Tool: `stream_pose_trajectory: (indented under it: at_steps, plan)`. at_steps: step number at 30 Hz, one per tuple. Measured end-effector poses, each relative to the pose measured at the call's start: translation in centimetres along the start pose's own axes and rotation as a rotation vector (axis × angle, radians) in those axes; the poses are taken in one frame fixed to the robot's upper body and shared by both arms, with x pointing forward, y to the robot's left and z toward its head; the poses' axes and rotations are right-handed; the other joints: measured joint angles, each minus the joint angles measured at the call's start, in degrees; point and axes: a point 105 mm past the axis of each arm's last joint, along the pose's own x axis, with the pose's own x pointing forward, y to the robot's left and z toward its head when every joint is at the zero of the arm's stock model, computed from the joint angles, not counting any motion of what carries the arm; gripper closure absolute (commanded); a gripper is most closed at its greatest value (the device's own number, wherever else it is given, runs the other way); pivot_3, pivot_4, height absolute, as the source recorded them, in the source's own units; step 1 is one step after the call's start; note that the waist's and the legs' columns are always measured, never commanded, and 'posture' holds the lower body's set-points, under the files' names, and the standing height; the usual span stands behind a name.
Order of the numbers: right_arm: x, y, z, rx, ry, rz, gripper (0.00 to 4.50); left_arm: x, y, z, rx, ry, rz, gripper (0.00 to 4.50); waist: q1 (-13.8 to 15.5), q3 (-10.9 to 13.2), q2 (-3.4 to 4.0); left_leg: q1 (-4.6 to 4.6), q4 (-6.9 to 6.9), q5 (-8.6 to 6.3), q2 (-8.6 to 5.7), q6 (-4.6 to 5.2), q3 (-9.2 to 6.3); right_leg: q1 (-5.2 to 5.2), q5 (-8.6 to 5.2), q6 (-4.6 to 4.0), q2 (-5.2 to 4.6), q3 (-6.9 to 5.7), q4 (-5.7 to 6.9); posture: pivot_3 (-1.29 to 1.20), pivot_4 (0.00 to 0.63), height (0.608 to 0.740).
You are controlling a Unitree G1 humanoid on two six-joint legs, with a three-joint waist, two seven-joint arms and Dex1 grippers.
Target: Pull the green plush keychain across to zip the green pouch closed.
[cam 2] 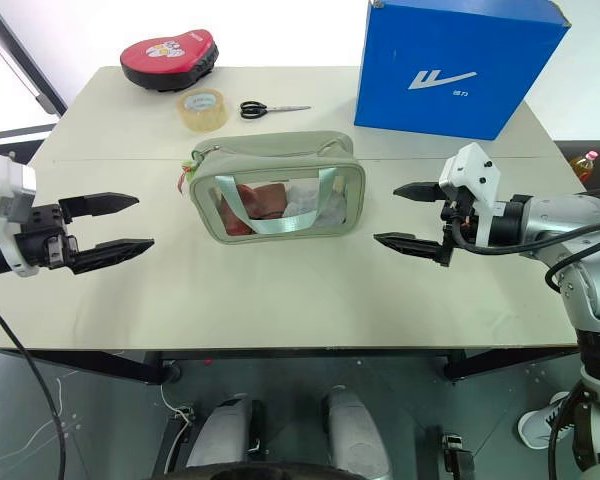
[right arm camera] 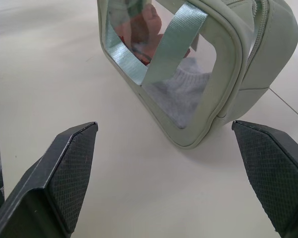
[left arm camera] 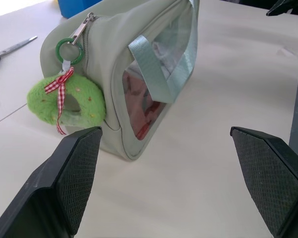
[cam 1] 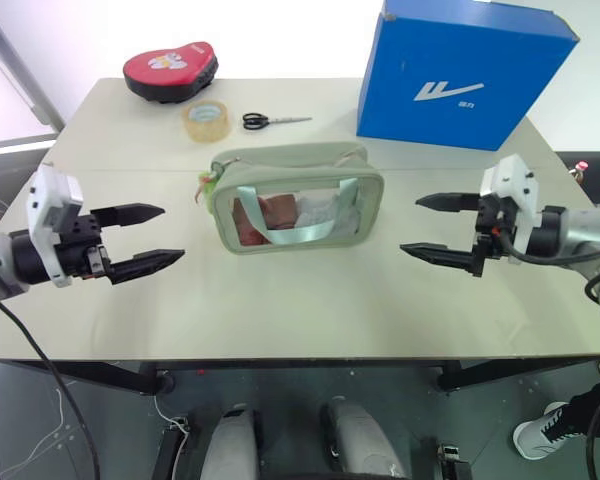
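Note:
The green pouch (cam 1: 296, 197), pale sage with a clear front window and a mint ribbon handle, stands in the middle of the table. The green plush keychain (left arm camera: 67, 101), lime-green and fuzzy with a red checked ribbon, hangs from a green ring at the pouch's left end (cam 1: 206, 185). My left gripper (cam 1: 148, 239) hovers open to the left of the pouch, pointing at that end. On the other side, my right gripper (cam 1: 432, 226) is open too and points at the pouch's right end. Neither touches the pouch.
A blue box (cam 1: 460, 72) stands at the back right of the table (cam 1: 310, 300). Behind the pouch lie a tape roll (cam 1: 207, 120) and scissors (cam 1: 273, 121), with a red flat case (cam 1: 170, 70) at the back left. A bottle (cam 2: 584, 163) shows beyond the right edge.

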Motion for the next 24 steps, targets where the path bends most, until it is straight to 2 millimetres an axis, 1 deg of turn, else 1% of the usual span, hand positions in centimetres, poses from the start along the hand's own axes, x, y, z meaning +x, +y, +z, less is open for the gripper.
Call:
stream_pose_trajectory:
  at_steps: [14,21,24]
  plan:
    - [0.1,0.0,0.0,-0.006,0.002,0.003,0.00,-0.1,-0.2,-0.1,0.001,0.012,-0.020,0.09,0.00,0.00,0.00,0.00,0.00,0.00,0.00,0.00,0.01,0.00,0.00,0.00,0.00,0.00,0.00,0.00,0.150,0.737]
    - [0.2,-0.1,0.6,-0.026,-0.005,0.009,0.00,-0.1,-0.3,-0.1,0.006,0.010,-0.029,0.09,0.00,0.00,0.00,0.00,0.00,0.00,0.00,0.00,0.01,0.00,0.00,0.00,0.00,0.00,0.00,0.00,0.150,0.737]
    - [0.4,0.0,1.1,-0.046,-0.017,0.015,0.00,0.0,-0.4,0.1,0.017,0.005,-0.037,0.09,-0.01,0.00,0.00,0.00,0.00,0.00,0.00,0.00,0.01,0.00,0.00,0.00,0.00,0.00,0.01,0.00,0.150,0.737]
